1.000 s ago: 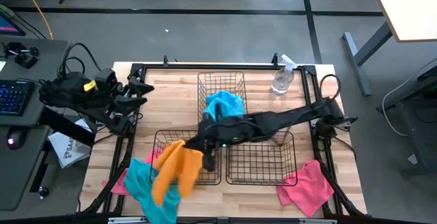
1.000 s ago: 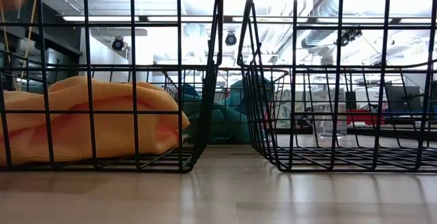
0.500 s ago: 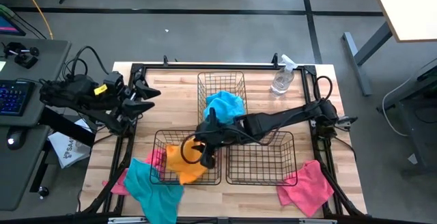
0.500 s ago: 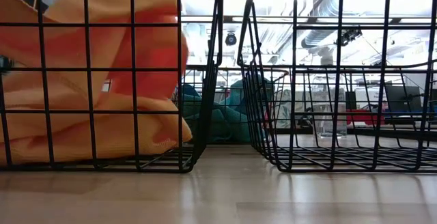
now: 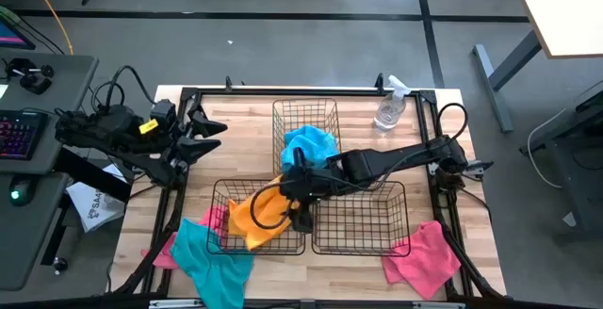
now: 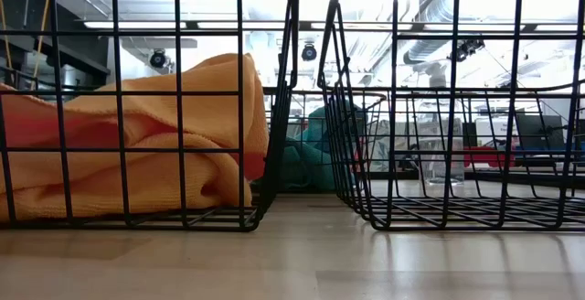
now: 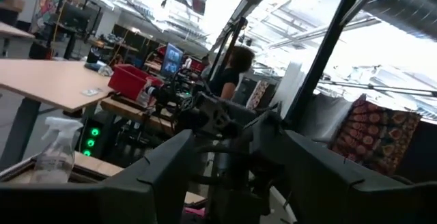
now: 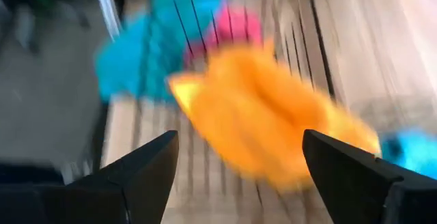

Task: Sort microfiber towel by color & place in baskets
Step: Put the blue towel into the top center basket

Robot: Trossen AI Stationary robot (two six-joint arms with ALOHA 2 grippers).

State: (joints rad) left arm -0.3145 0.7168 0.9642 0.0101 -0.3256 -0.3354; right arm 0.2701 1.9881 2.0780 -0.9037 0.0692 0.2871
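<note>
An orange towel point(image 5: 252, 217) lies bunched in the near-left wire basket point(image 5: 219, 196); it also shows in the low view point(image 6: 137, 154). My right gripper point(image 5: 298, 194) hangs open just above that basket's far right corner. In the right wrist view point(image 8: 239, 142) its fingers stand wide apart with the orange towel point(image 8: 259, 121) beyond them. A blue towel point(image 5: 309, 144) lies in the far basket point(image 5: 276, 111). The near-right basket point(image 5: 377, 224) holds nothing. My left gripper point(image 5: 203, 135) waits open at the table's left side.
A teal towel point(image 5: 209, 260) lies over a pink one point(image 5: 209, 219) at the near left, against the basket. Another pink towel point(image 5: 424, 257) lies at the near right corner. A clear spray bottle point(image 5: 389, 107) stands at the far right.
My right gripper has come down and shifted slightly to the right over the basket, and has opened and let go of the orange towel. The towel first hung over the basket's near rim and now lies bunched inside the near-left basket. My left gripper has shifted slightly toward the right.
</note>
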